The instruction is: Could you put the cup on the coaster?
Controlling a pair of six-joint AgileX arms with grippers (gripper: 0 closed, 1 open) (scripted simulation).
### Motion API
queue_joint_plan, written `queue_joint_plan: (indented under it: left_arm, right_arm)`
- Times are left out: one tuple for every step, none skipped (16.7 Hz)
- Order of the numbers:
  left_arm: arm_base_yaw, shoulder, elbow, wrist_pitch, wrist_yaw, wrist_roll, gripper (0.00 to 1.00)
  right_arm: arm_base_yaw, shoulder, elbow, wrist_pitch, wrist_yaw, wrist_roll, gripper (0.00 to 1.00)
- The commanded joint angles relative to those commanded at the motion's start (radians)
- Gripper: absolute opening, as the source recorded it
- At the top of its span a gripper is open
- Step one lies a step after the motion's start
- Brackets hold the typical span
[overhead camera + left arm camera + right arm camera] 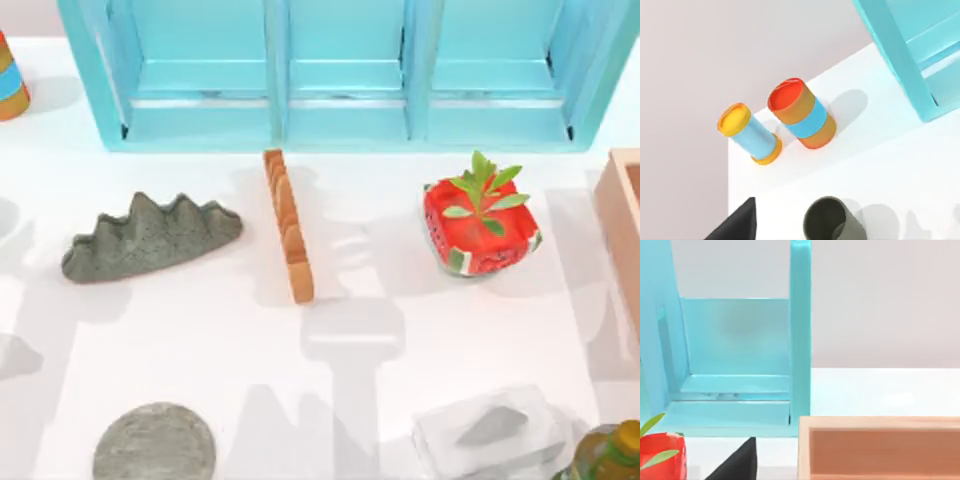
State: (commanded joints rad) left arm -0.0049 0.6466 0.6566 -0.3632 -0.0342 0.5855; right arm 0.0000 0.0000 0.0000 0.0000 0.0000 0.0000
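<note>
The cup (832, 220), dull grey-green and open at the top, stands on the white table in the left wrist view, cut off by the picture's edge. A black corner of my left gripper (737, 226) shows close beside it, not touching it. The coaster (155, 443), a flat speckled grey disc, lies at the front left of the table in the top view. A black corner of my right gripper (735, 463) shows in the right wrist view, near the wooden box (880, 447) and the red pot (660, 460).
A jagged grey rock (150, 238), an orange ridged strip (288, 225), a watermelon pot with a plant (480, 225), a blue shelf (350, 70), a clear block (490, 430) and a bottle (610, 455) stand about. An orange-and-blue can (802, 114) and spool (747, 132) stand beyond the cup.
</note>
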Motion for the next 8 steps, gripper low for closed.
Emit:
queue_joint_plan:
  left_arm:
    - [0.004,0.107,0.105,-0.06,-0.005,0.089,1.0]
    - [0.009,0.217,0.211,-0.122,-0.009,0.18,1.0]
    - [0.015,0.328,0.316,-0.186,-0.013,0.271,1.0]
    - [0.022,0.439,0.419,-0.252,-0.016,0.361,1.0]
    - [0.03,0.548,0.519,-0.318,-0.02,0.45,1.0]
    - [0.039,0.654,0.616,-0.384,-0.022,0.536,1.0]
    - [0.049,0.756,0.708,-0.45,-0.024,0.619,1.0]
    - [0.061,0.852,0.794,-0.515,-0.025,0.697,1.0]
  right_arm:
    - [0.0,0.0,0.0,0.0,0.0,0.0,1.0]
    - [0.0,0.0,0.0,0.0,0.0,0.0,1.0]
    - [0.0,0.0,0.0,0.0,0.0,0.0,1.0]
    - [0.0,0.0,0.0,0.0,0.0,0.0,1.0]
    - [0.0,0.0,0.0,0.0,0.0,0.0,1.0]
    - [0.0,0.0,0.0,0.0,0.0,0.0,1.0]
    - [0.0,0.0,0.0,0.0,0.0,0.0,1.0]
    - [0.0,0.0,0.0,0.0,0.0,0.0,1.0]
